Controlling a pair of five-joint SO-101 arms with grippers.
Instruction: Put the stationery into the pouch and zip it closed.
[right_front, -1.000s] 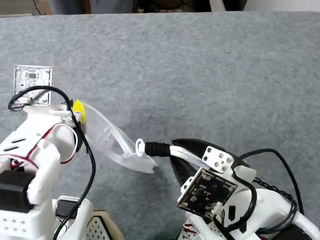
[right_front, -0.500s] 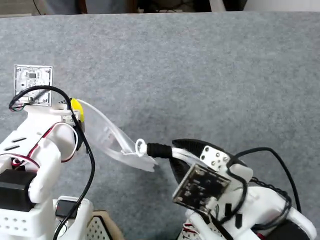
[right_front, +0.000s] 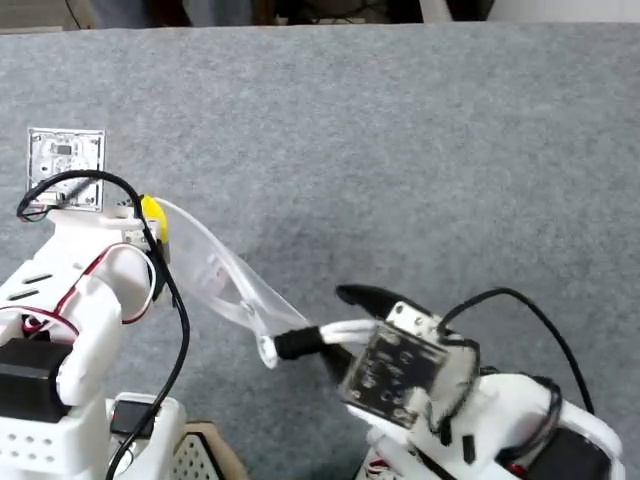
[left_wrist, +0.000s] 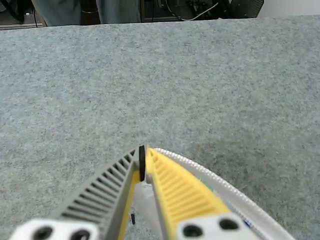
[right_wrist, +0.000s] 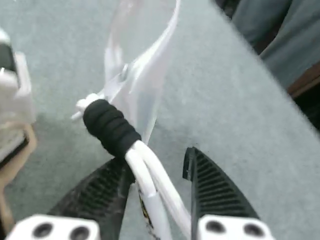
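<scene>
Clear plastic, the pouch lies stretched in a shallow bow over the grey tabletop. I judge it is kept taut so that its zip edge runs straight enough to be closed. At one end of the pouch the left claw is pinched tight on the rim, yellow jaw against grey jaw with a thin dark sliver of the edge between them; that reads as the anchor. At the pouch's other end the black-wrapped tip of a white looped cord touches the plastic. Just behind it is the right claw, whose jaws stand well apart: the cord lies along one jaw with a bare gap to the other, so whether it is truly gripped is hard to say. A small white nub beside the black wrap may be the zip pull, though I cannot confirm it. Whether any stationery is inside the pouch cannot be told; the plastic shows nothing but faint marks. From above, the left arm covers the pinched end of the pouch.
</scene>
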